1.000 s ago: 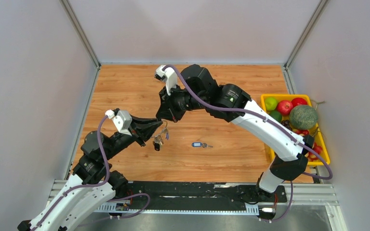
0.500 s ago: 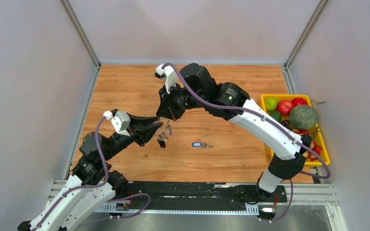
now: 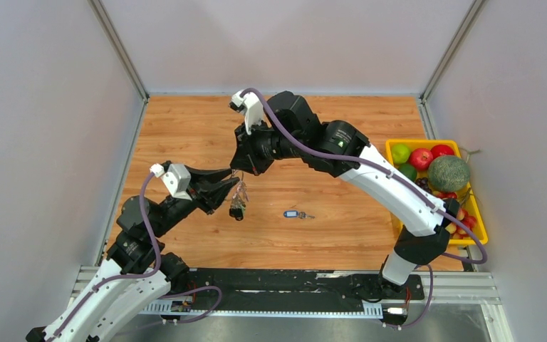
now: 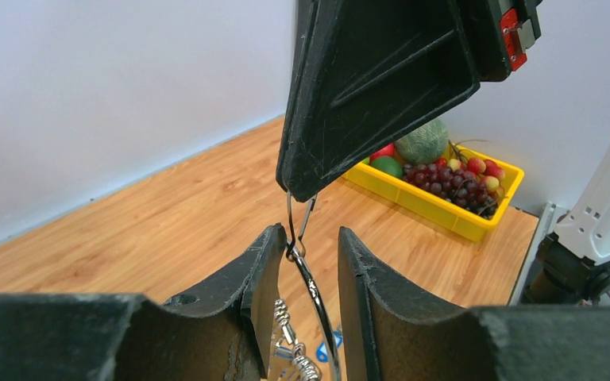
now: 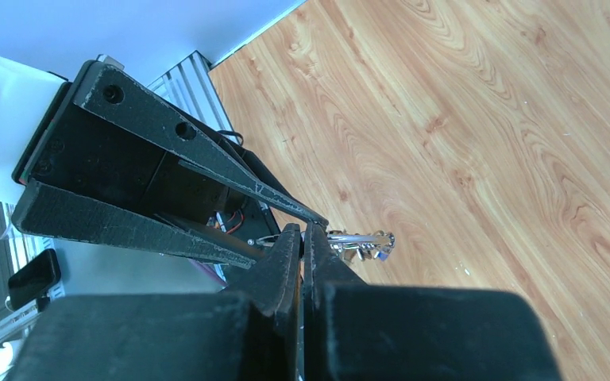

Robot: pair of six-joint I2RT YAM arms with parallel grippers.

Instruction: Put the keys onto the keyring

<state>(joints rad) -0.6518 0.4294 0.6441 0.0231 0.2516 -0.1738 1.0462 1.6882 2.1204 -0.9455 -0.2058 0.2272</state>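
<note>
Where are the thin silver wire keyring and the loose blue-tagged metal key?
Keyring (image 4: 313,287): left wrist view, its wire arc.
Blue-tagged key (image 3: 291,213): top external view, its blue tag.

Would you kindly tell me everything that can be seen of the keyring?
The keyring is a thin round loop of shiny silver wire, held in the air above the wooden table. The right gripper is shut on its upper edge from above. Its lower part hangs in the gap between the parted fingers of the left gripper, resting against one inner face. A bunch of keys dangles from it. The left wrist view shows it almost edge-on.
</note>
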